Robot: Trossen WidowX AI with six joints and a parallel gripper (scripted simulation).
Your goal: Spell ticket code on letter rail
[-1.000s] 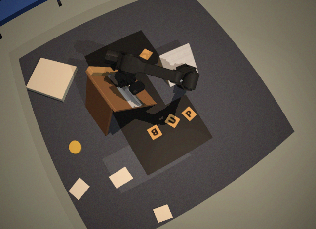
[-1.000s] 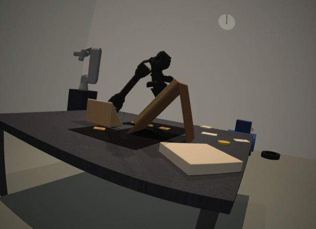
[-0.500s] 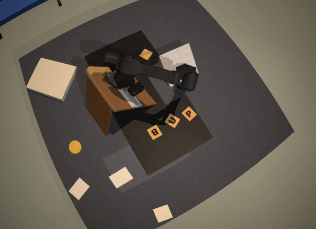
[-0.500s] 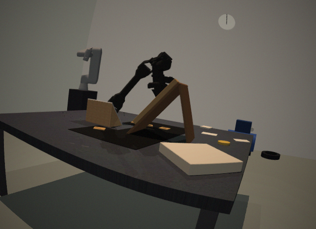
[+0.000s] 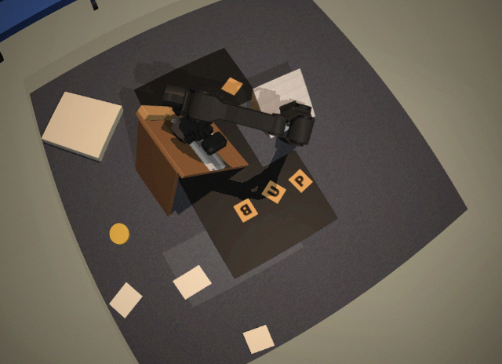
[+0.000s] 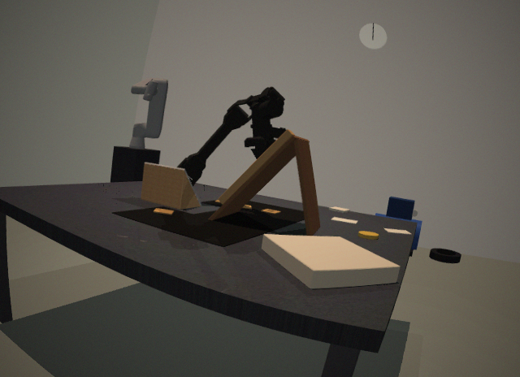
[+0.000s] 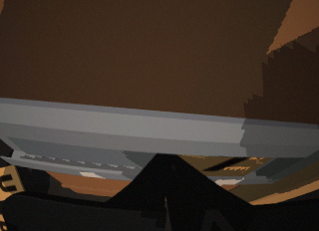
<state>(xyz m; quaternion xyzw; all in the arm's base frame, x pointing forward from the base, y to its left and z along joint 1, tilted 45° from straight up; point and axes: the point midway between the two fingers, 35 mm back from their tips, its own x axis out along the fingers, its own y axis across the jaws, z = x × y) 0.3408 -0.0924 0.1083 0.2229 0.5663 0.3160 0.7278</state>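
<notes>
The tilted wooden board (image 5: 190, 165) (image 6: 260, 175) carries the grey letter rail (image 5: 202, 153) (image 7: 100, 116). My gripper (image 7: 165, 159) is shut and empty, its tips down at the rail; in the top view the tips are hard to make out. One orange tile (image 7: 234, 163) with a dark stroke sits in the rail, just right of the tips in the wrist view. Tiles B (image 5: 245, 210), U (image 5: 273, 191) (image 7: 7, 183) and P (image 5: 300, 180) lie on the dark mat (image 5: 259, 246). Another tile (image 5: 231, 85) (image 6: 163, 211) lies behind, no letter visible. The ticket's code is not readable.
A wedge stand (image 5: 289, 85) (image 6: 166, 186) with a pale sloping face stands beside the board, partly under the arm. A thick cream block (image 5: 82, 125) (image 6: 335, 255), a yellow disc (image 5: 118, 233) (image 6: 368, 234) and several pale cards lie on the counter.
</notes>
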